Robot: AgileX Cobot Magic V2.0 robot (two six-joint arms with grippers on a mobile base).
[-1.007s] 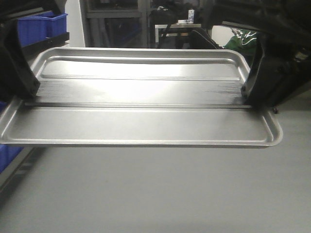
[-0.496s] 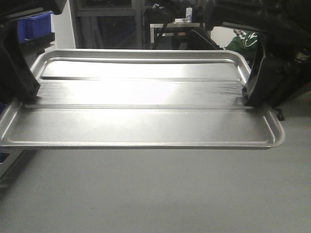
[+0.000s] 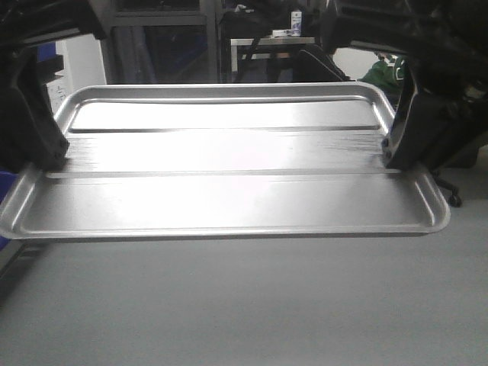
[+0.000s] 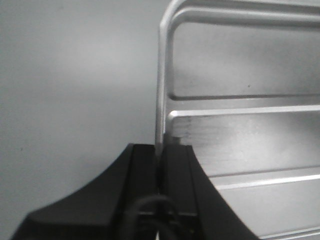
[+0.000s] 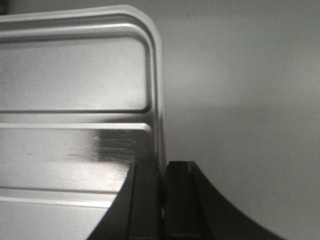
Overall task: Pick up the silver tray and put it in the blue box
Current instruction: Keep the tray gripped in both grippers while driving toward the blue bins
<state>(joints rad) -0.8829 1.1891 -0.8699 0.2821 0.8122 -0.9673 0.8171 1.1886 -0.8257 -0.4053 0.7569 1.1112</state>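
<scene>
silver tray (image 3: 229,191) is up in the air, roughly level, long side across the front view, held btw both claws over the grey floor (image 3: 244,305). left claw (image 3: 47,156) pinches abt the middle of the tray's left short rim. right claw (image 3: 395,156) does the same on the right short rim.

left wrist cam: claw (image 4: 162,150) is nearly closed, w/ only the tray's (image 4: 240,140) thin rim btw the two black fingers, one inside the tray, one outside. right wrist cam: same story, claw (image 5: 163,167) clamped on the tray (image 5: 75,75) rim, a finger each side, just the metal edge in the gap.

long straight ridges run along the tray's centre panel. behind it there's a green thing (image 3: 379,74), too dim to id.
</scene>
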